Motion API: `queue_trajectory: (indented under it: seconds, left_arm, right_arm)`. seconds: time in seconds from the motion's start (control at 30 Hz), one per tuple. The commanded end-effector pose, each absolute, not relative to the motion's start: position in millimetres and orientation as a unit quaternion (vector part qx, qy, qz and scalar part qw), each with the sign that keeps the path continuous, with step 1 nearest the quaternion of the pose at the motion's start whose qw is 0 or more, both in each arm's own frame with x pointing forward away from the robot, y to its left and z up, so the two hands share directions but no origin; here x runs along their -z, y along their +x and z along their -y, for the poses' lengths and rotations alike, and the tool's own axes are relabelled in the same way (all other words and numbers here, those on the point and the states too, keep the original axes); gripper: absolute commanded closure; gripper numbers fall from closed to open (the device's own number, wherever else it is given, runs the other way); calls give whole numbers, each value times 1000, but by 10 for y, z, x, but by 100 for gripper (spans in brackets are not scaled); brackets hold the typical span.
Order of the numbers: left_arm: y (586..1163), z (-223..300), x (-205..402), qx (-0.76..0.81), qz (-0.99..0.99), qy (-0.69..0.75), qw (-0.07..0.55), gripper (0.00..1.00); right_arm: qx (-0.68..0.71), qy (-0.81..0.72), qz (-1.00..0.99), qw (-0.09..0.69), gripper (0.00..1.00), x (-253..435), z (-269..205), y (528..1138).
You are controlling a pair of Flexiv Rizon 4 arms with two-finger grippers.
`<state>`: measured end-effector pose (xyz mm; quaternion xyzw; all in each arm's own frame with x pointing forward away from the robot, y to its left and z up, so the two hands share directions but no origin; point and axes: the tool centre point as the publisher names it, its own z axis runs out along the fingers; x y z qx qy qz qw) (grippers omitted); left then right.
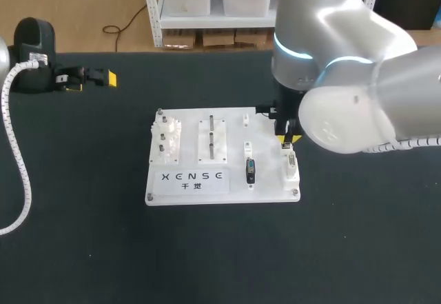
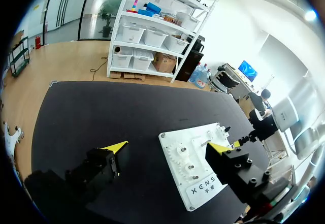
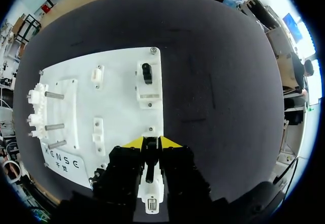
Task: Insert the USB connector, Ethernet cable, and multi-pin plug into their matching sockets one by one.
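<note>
The slim dark plug sits between the two fingers of the right gripper. The fingers are drawn close and, as far as I can judge, pinch it from both sides. Which of the three connectors it is, I cannot tell. It hangs right over the white socket block at the right edge of the white board, so the step in hand seems to be the insertion into this block. How deep the plug already is, I cannot see.

The main danger is a small misalignment. If the plug is tilted or a little off the opening, pressing down could jam it on the rim, bend its contacts, or make it slip and turn in the fingers. I also cannot tell whether the board is fixed to the bench. If it is not, a hard or oblique push may shift it and spoil the alignment. Opening the fingers too early could leave the plug only half seated.

The black plug stands in its own holder near this block, toward the middle of the board, and a careless sideways move could knock it. The left gripper is well apart at the far left of the bench, with its fingers wide apart and holding nothing, so from there it cannot steady the board.
</note>
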<state>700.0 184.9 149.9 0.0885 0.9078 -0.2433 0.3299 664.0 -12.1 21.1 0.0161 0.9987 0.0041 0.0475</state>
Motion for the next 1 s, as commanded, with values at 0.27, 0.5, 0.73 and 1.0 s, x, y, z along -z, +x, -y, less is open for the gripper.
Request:
queue_trajectory:
  seconds: [0.27,0.5,0.73,1.0]
  left_arm:
    - [7000,-1849,-1500,243,-908,88,330,0]
    - [7000,-1849,-1500,243,-908,88,330,0]
    - [7000,-1849,-1500,243,-908,88,330,0]
    - [7000,-1849,-1500,243,-908,88,330,0]
  right_arm:
    - [-3,20,-999,47,100,-173,123,6690]
    - [-4,20,-999,48,100,-176,114,6702]
    - [-6,20,-998,51,100,-205,106,6720]
    - [-3,16,-998,55,100,-199,105,6714]
